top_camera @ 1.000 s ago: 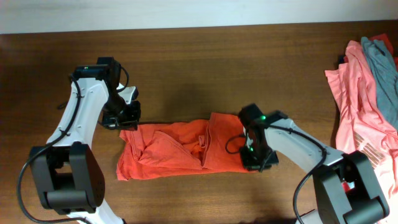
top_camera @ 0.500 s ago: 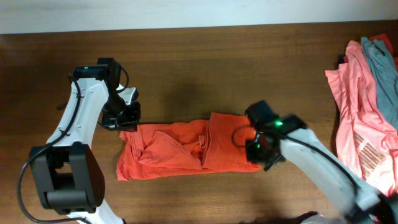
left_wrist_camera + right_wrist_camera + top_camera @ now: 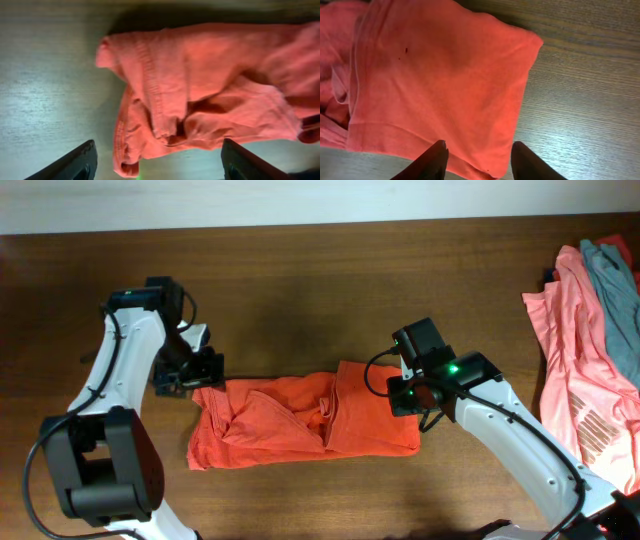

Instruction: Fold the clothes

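Observation:
The orange-red T-shirt [image 3: 300,425] of the clothes lies in the middle of the table, bunched into a long strip with its right end folded flat. My left gripper [image 3: 197,370] hovers at the strip's far left corner. In the left wrist view its jaws [image 3: 161,167] stand wide open, with the rumpled hem [image 3: 200,85] lying loose on the wood ahead of them. My right gripper [image 3: 402,394] sits over the strip's right end. Its fingers [image 3: 434,159] are apart above the flat fold [image 3: 435,75] and hold nothing.
A pile of salmon-pink shirts [image 3: 580,350] with a grey garment [image 3: 612,290] on top lies at the right edge of the brown wooden table [image 3: 320,280]. Both arm bases stand along the front edge.
The left gripper has opened, let go of the shirt's left corner and backed off slightly left. The right gripper has opened, released the fold and moved from the front right corner toward the back.

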### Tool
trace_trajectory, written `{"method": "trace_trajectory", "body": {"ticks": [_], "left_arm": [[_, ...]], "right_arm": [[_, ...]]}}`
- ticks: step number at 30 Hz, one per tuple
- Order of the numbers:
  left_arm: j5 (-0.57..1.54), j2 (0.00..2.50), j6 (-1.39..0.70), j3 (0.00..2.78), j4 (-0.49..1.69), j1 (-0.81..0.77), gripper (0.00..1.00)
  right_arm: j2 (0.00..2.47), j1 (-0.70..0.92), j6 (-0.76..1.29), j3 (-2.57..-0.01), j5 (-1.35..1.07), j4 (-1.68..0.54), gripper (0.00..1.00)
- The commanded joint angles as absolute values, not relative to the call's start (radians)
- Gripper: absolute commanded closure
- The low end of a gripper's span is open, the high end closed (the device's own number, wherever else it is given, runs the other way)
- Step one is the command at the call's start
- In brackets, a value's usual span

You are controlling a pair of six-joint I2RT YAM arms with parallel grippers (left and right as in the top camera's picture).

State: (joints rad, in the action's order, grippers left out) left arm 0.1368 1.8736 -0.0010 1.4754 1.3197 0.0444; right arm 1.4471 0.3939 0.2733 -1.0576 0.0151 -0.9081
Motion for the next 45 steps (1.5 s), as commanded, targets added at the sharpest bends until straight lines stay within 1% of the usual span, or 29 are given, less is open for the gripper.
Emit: {"method": "trace_trajectory", "body": {"ticks": [1, 8, 11, 14, 15, 17, 18, 20, 21, 22, 23, 25, 26, 30, 33, 36, 38, 40, 42, 45], "left_arm": [[0.126, 1.852, 0.004, 1.383, 1.278, 0.070, 0.21], [0.126, 1.853, 0.004, 1.214, 1.121, 0.070, 0.20], [0.127, 1.853, 0.004, 1.151, 1.056, 0.070, 0.20], [0.142, 1.853, 0.004, 1.123, 1.016, 0.070, 0.20], [0.142, 1.853, 0.004, 1.116, 1.003, 0.070, 0.20], [0.151, 1.853, 0.005, 1.099, 0.978, 0.070, 0.23], [0.182, 1.853, 0.022, 1.087, 0.960, 0.070, 0.31], [0.257, 1.853, 0.058, 1.061, 0.926, 0.066, 0.43], [0.260, 1.853, 0.057, 1.054, 0.919, 0.064, 0.46], [0.267, 1.853, 0.058, 1.047, 0.912, 0.060, 0.57], [0.275, 1.853, 0.058, 1.041, 0.906, 0.054, 0.62], [0.284, 1.853, 0.057, 1.037, 0.907, 0.038, 0.91], [0.294, 1.853, 0.058, 1.037, 0.909, 0.033, 1.00], [0.270, 1.850, 0.057, 1.068, 0.961, 0.065, 1.00], [0.202, 1.826, 0.055, 1.139, 1.035, 0.147, 1.00], [0.098, 1.810, 0.013, 1.264, 1.124, 0.268, 1.00], [0.096, 1.810, -0.004, 1.369, 1.168, 0.350, 1.00], [0.096, 1.810, -0.008, 1.486, 1.229, 0.398, 1.00], [0.098, 1.810, -0.008, 1.590, 1.291, 0.399, 1.00], [0.115, 1.810, -0.008, 1.696, 1.390, 0.336, 1.00]], "right_arm": [[1.446, 0.390, 0.269, -1.058, 0.043, -0.908, 0.53], [1.446, 0.362, 0.297, -1.082, 0.059, -0.940, 0.53], [1.443, 0.235, 0.302, -1.155, 0.063, -1.008, 0.51], [1.443, 0.130, 0.240, -1.196, 0.031, -1.050, 0.51], [1.443, 0.114, 0.234, -1.197, 0.029, -1.053, 0.50], [1.443, 0.077, 0.211, -1.197, 0.031, -1.069, 0.50], [1.443, 0.052, 0.186, -1.197, 0.031, -1.084, 0.50], [1.443, 0.015, 0.172, -1.197, 0.030, -1.100, 0.50], [1.443, 0.010, 0.171, -1.197, 0.031, -1.102, 0.50], [1.443, 0.004, 0.172, -1.197, 0.031, -1.105, 0.50], [1.443, 0.003, 0.171, -1.197, 0.031, -1.105, 0.50], [1.443, 0.004, 0.171, -1.197, 0.031, -1.105, 0.50], [1.443, 0.004, 0.171, -1.197, 0.031, -1.105, 0.50], [1.443, 0.004, 0.163, -1.197, 0.031, -1.107, 0.50], [1.443, 0.004, 0.160, -1.196, 0.035, -1.113, 0.50], [1.443, 0.004, 0.160, -1.196, 0.035, -1.113, 0.49], [1.443, 0.004, 0.160, -1.196, 0.035, -1.114, 0.49], [1.443, 0.004, 0.160, -1.196, 0.035, -1.116, 0.49], [1.443, 0.004, 0.160, -1.196, 0.034, -1.118, 0.49], [1.443, 0.006, 0.161, -1.196, 0.034, -1.125, 0.49]]}}
